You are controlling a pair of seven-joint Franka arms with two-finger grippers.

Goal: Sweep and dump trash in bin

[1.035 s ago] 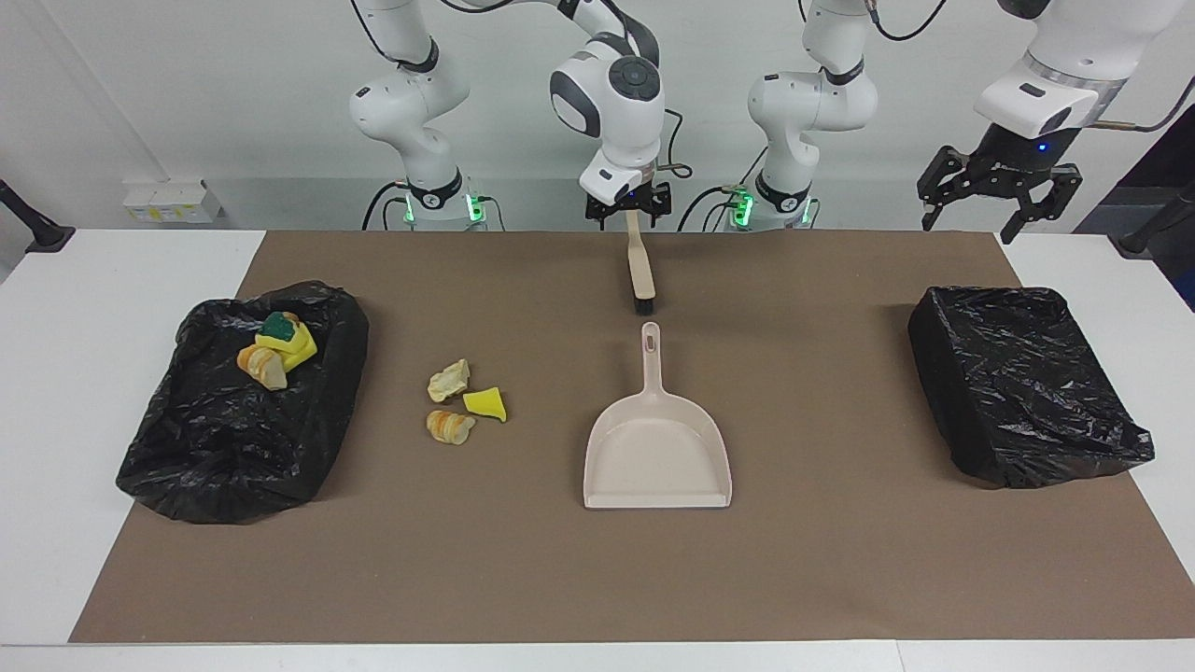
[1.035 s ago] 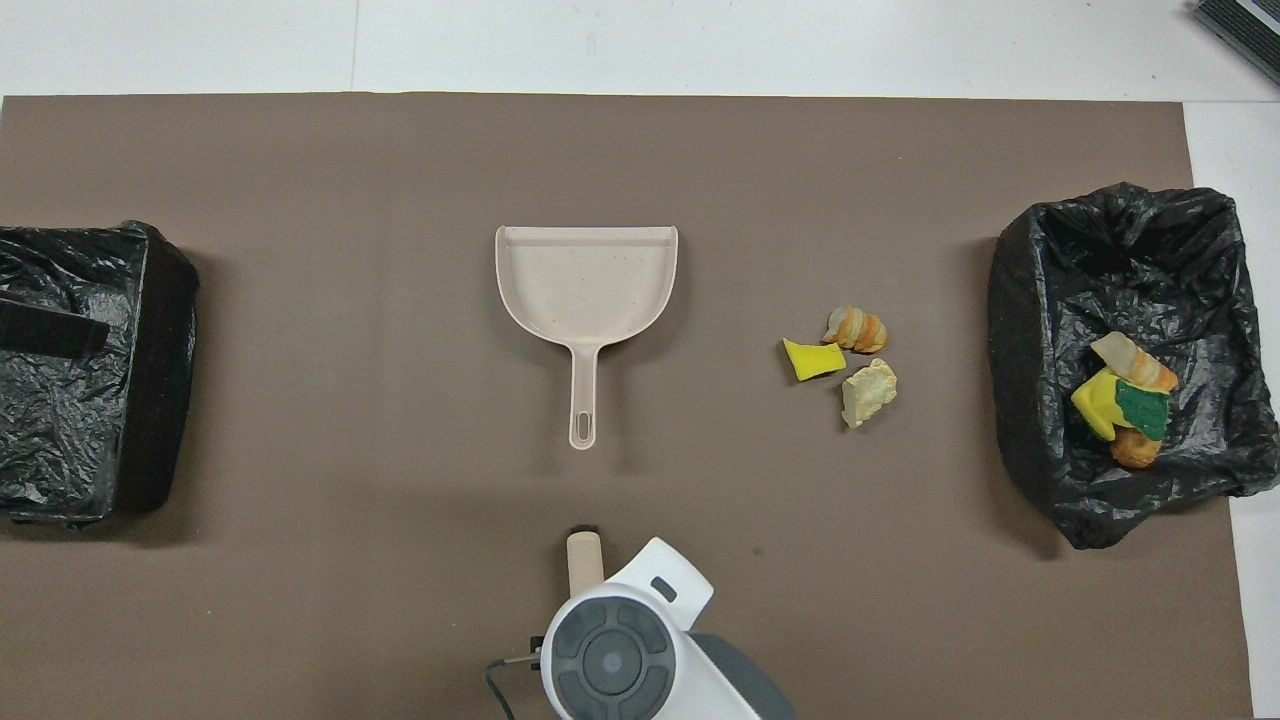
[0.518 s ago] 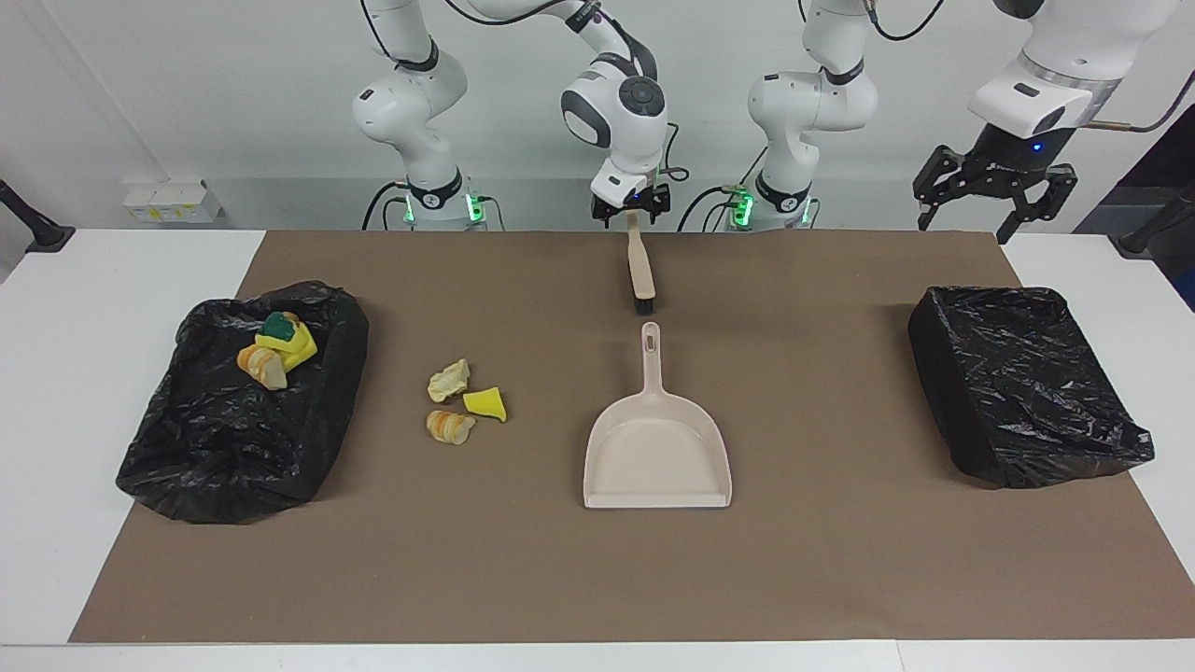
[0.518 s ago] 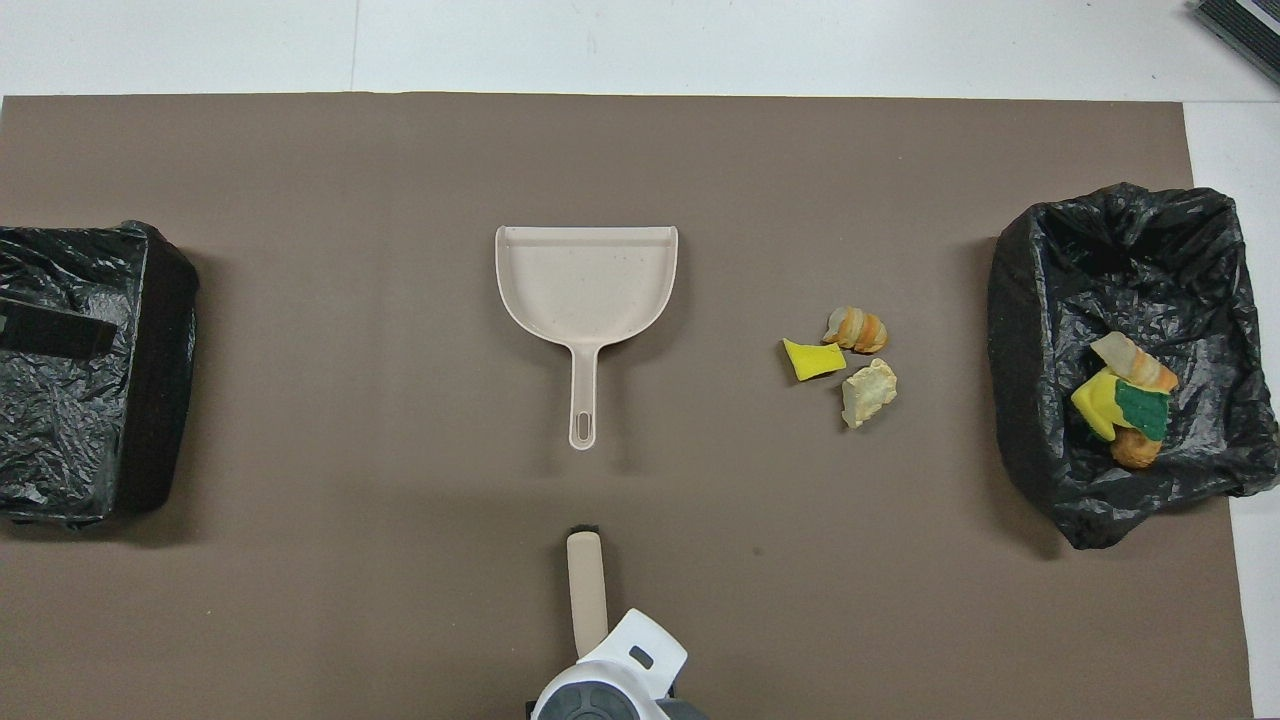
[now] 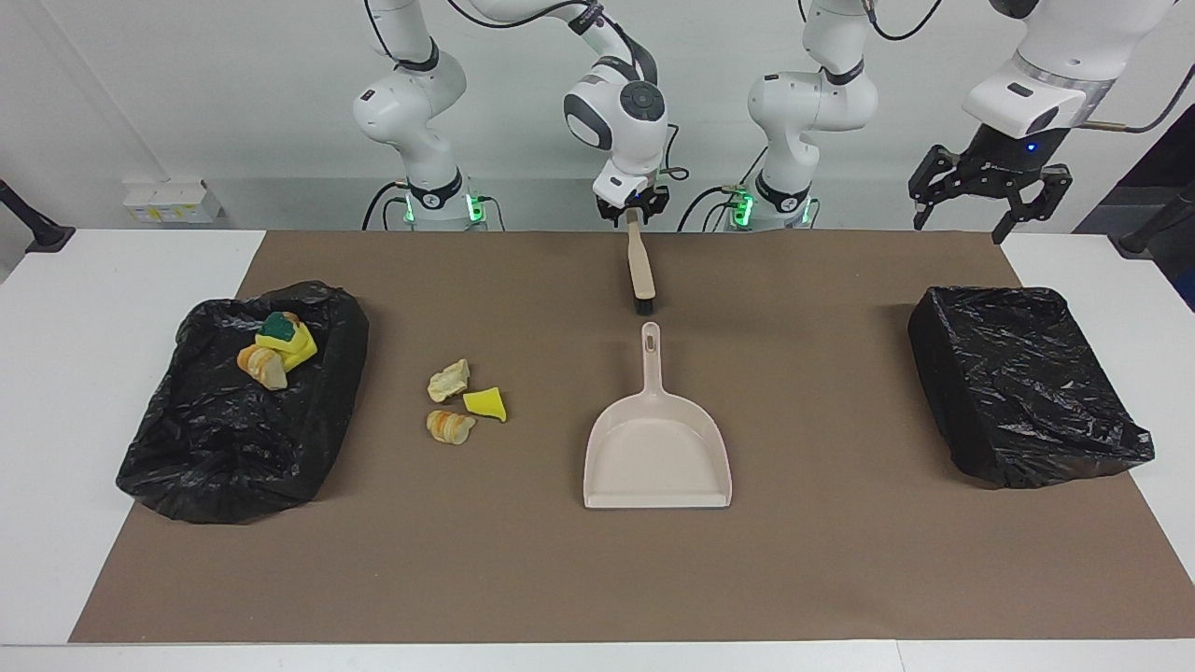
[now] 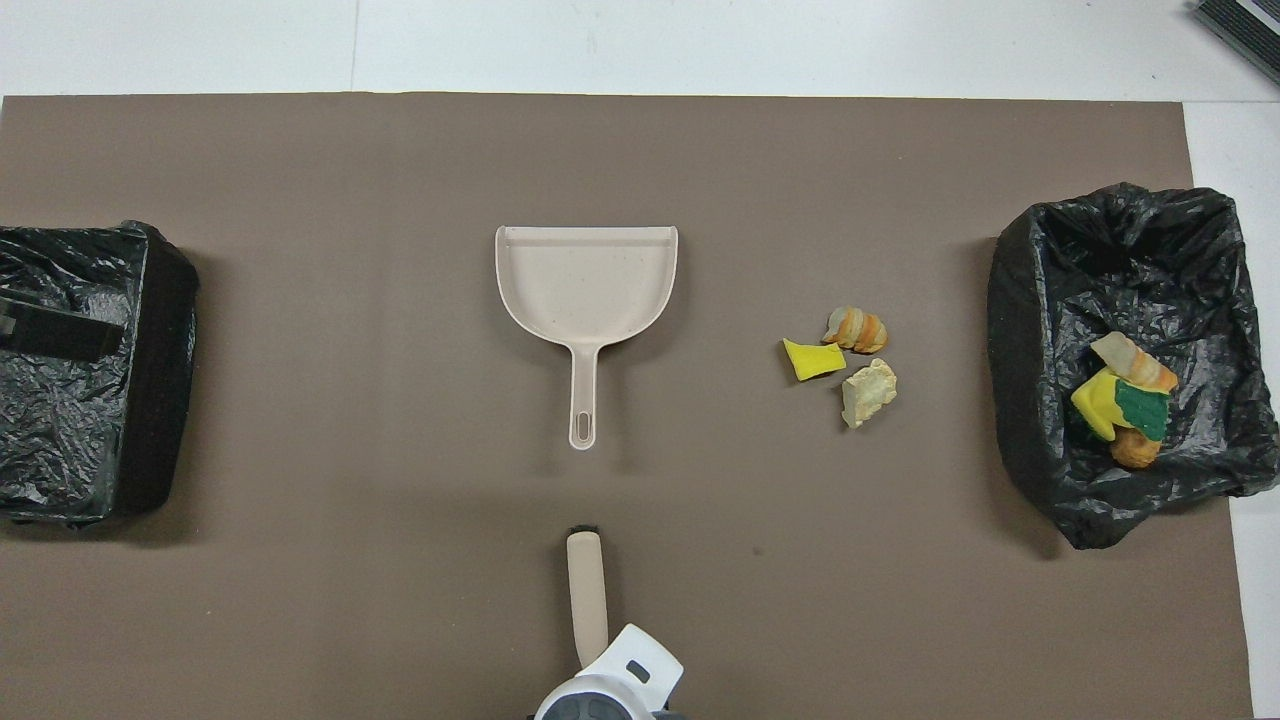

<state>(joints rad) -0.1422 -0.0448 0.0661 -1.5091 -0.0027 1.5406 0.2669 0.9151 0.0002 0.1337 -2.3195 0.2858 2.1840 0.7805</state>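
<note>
1. A black-lined bin (image 5: 238, 411) sat at the right arm's end of the brown mat (image 5: 840, 579), with a heap of scraps in it (image 5: 277, 348): yellow sponge, a green-topped piece and bread-like lumps.
2. Just beside that bin, toward the middle of the table, three pieces of trash lay loose on the mat and close together: a pale bread lump (image 5: 448, 379), a yellow sponge chunk (image 5: 486, 403) and a tan-striped lump (image 5: 450, 427).
3. The right gripper (image 5: 634, 211) was down at the mat's edge nearest the robots, its fingers at the tip of the brush handle (image 5: 639, 261); whether they had clamped it could not be told. The brush lay flat, its black bristles (image 5: 644, 303) pointing away from the robots.
4. The pale dustpan (image 5: 657, 448) lay farther from the robots than the brush, its handle end close to the bristles but apart from them, its pan bare.
5. A second black-lined bin (image 5: 1022, 383) stood at the left arm's end of the table.
6. The left gripper (image 5: 971, 191) hung in the air near that bin, jaws spread wide and holding nothing, the arm waiting.
</note>
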